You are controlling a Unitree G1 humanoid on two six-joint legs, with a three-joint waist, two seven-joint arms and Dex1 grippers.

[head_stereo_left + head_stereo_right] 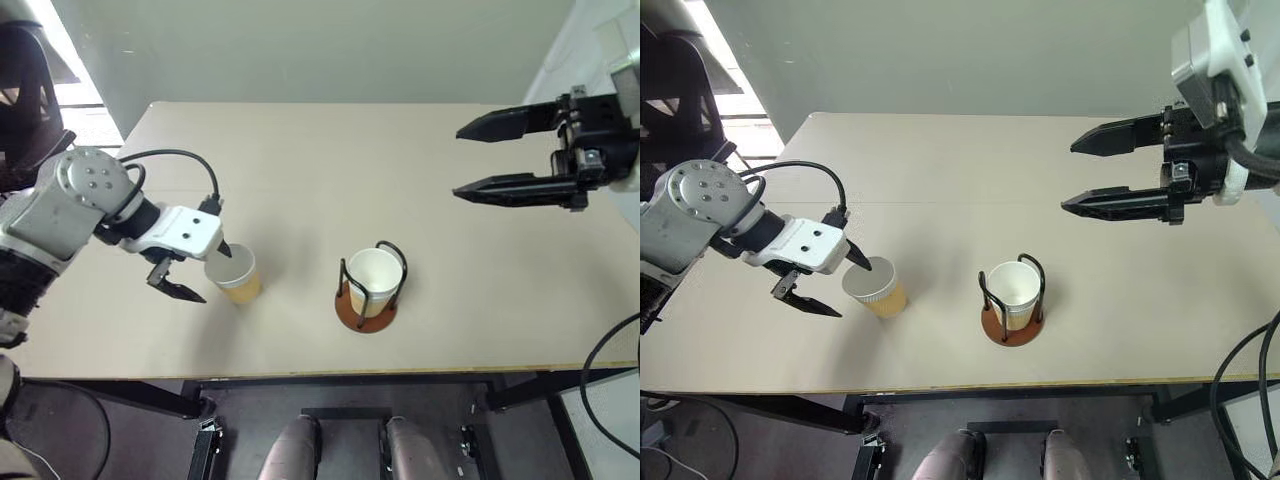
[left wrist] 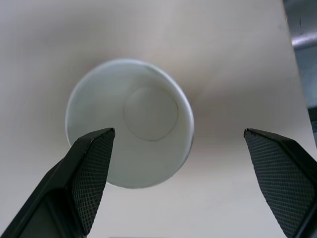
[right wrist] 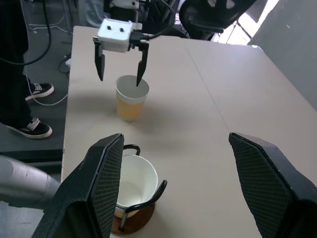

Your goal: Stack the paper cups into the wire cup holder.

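The left end effector (image 1: 190, 270), fingers spread, hovers over a loose paper cup (image 1: 233, 273) on the desk (image 1: 300, 170), poised to grasp it. Nearby, the wire cup holder (image 1: 368, 300) has one cup seated. The right end effector (image 1: 478, 160) waits released.

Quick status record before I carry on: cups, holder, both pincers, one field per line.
loose paper cup: upright on the table, to the robot's left of the holder
wire cup holder: near the table's front edge, one paper cup seated inside
left pincer: open, pointing down at the loose cup's rim, one finger over the mouth, one outside; no grip
right pincer: open, raised above the table, holding nothing
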